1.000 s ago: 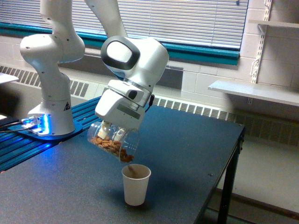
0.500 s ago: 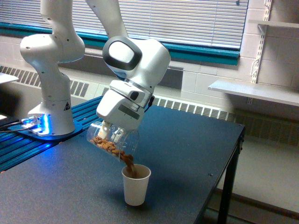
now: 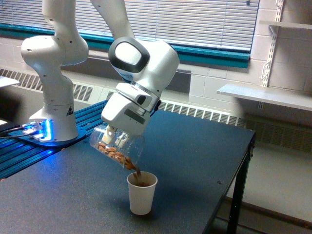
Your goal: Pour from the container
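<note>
Dark counter [image 3: 195,161]: end effector [image 3: 115,136] clamped on tilted container [image 3: 117,150]; nuts now stream into the fuller paper cup [image 3: 142,194] below; pour well underway.

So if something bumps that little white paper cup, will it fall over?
Probably fairly easily. The paper cup looks thin and light, and it is taller than its narrow base, so it could tip. The brown bits falling in from the tilted jar may weigh it down a little, and it stands free on the table.
</note>
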Controlling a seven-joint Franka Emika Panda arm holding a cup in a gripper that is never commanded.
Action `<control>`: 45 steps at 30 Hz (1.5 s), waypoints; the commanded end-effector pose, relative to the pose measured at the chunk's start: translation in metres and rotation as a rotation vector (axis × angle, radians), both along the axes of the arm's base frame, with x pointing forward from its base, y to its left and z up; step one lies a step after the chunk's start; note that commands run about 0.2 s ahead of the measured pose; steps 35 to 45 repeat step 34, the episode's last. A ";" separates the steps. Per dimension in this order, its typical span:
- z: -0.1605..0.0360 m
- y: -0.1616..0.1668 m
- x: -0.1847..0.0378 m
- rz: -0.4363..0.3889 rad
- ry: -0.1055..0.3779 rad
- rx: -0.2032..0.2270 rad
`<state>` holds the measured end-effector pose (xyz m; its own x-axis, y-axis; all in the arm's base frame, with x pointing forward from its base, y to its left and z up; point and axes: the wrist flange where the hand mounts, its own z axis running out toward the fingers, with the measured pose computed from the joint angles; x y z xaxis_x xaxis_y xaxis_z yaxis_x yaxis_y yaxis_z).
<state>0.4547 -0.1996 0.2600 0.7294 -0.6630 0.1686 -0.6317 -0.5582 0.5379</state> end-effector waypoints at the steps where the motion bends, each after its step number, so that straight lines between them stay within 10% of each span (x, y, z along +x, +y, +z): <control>1: 0.005 0.003 0.003 0.029 0.023 0.004; 45: 0.012 0.002 0.001 0.020 0.035 0.049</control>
